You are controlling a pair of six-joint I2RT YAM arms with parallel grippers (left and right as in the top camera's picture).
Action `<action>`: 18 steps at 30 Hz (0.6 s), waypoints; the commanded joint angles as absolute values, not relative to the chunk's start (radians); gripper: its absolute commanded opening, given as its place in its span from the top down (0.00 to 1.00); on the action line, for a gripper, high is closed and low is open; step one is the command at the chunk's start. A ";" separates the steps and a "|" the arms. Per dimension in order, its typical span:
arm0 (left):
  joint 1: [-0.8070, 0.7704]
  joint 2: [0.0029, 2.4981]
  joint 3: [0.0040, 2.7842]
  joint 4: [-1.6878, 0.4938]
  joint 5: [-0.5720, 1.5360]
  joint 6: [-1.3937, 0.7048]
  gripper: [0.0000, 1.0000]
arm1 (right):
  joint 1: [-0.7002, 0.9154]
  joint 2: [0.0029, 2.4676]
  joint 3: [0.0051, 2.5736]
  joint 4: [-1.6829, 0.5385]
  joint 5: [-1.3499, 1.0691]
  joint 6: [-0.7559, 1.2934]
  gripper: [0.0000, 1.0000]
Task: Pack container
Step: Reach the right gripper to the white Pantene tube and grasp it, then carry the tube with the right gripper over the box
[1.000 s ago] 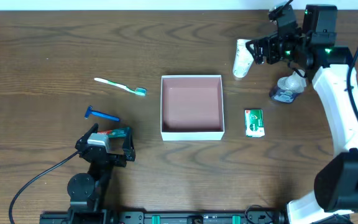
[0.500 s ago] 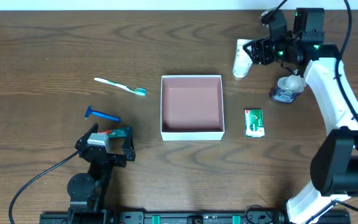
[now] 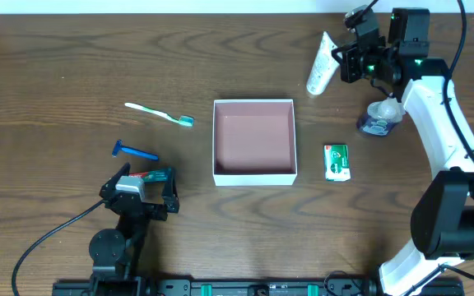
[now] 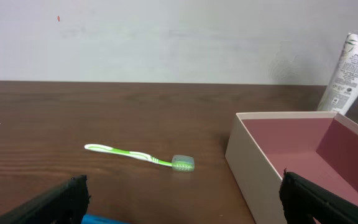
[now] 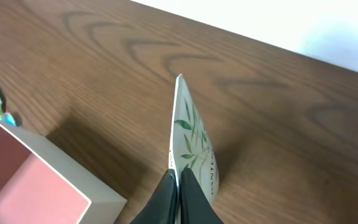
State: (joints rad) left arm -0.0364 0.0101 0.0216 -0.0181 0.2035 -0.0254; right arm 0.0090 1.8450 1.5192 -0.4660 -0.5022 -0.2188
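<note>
The container (image 3: 253, 176), a shallow white-walled box with a reddish-pink floor, sits at the table's middle and holds nothing; it also shows in the wrist views (image 4: 253, 162) (image 5: 48, 168). At the back right, my right gripper (image 3: 341, 59) is shut on the flat crimped end of a white toiletry tube (image 3: 320, 64). Its jaws (image 5: 178, 177) pinch the tube (image 5: 194, 146), which points away from them. The tube (image 4: 347, 71) stands steeply behind the container. My left gripper (image 3: 142, 187) rests open at the front left (image 4: 185, 199), holding nothing.
A green toothbrush (image 3: 159, 113) (image 4: 138, 155) and a blue razor (image 3: 135, 151) lie left of the container. A red and teal tube (image 3: 151, 175) lies by the left gripper. A green packet (image 3: 336, 161) and a blue-based bottle (image 3: 379, 119) are right of the container.
The right gripper's jaws have closed onto the white tube. The tube leans more than before, its far end now nearer the table's back edge. The left arm has not moved.
</note>
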 commanded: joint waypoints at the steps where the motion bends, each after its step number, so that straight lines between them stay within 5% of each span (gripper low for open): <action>1: -0.041 0.004 0.004 -0.051 0.220 -0.022 0.02 | 0.023 1.846 1.535 -0.463 -0.543 -0.204 0.99; 18: -0.041 0.004 0.004 -0.051 0.220 -0.023 0.02 | 0.064 1.715 1.806 -0.791 -0.211 0.001 0.99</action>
